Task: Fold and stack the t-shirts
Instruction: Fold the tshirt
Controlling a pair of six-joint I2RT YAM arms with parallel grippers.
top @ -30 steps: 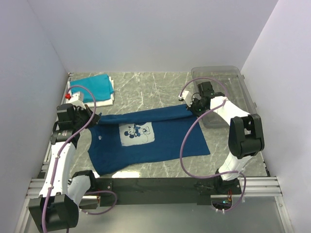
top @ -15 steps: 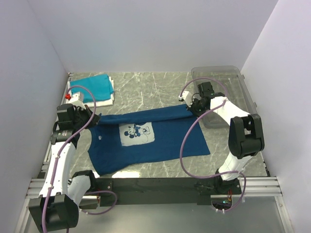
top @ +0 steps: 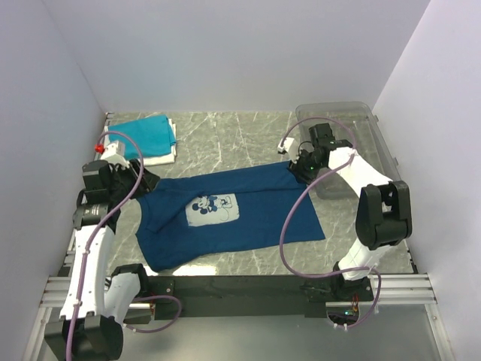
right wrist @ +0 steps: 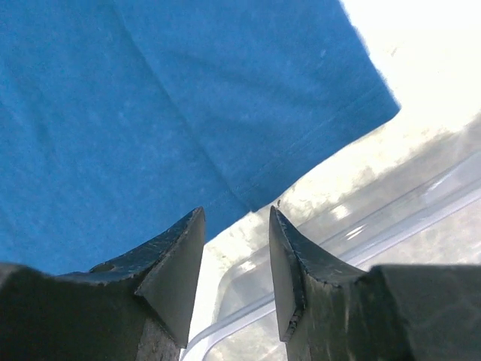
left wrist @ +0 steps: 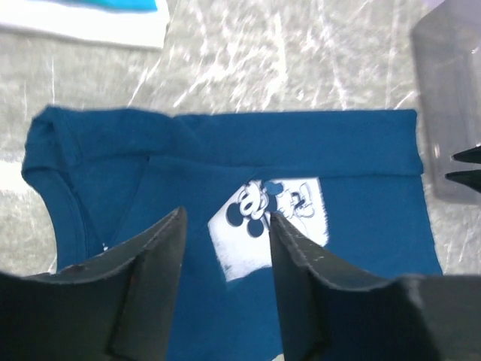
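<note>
The navy t-shirt (top: pixel 233 214) lies spread on the marble table, its pale mouse print (top: pixel 211 208) facing up. In the left wrist view the t-shirt (left wrist: pixel 353 158) has its far edge folded over into a band. My left gripper (top: pixel 145 180) hovers open above the shirt's left end, nothing between its fingers (left wrist: pixel 161 248). My right gripper (top: pixel 297 168) is open over the shirt's far right corner (right wrist: pixel 346 98), beside the bin. A folded teal t-shirt (top: pixel 143 134) rests on a folded white one (top: pixel 162 156) at the back left.
A clear plastic bin (top: pixel 357 147) stands at the back right, its rim (right wrist: pixel 331 252) just under my right gripper (right wrist: pixel 234 222). White walls close in the table on three sides. The arm bases and a metal rail (top: pixel 240 289) run along the near edge.
Both grippers have opened and let go of the navy shirt's far edge. The left arm has risen slightly; the right wrist has shifted slightly.
</note>
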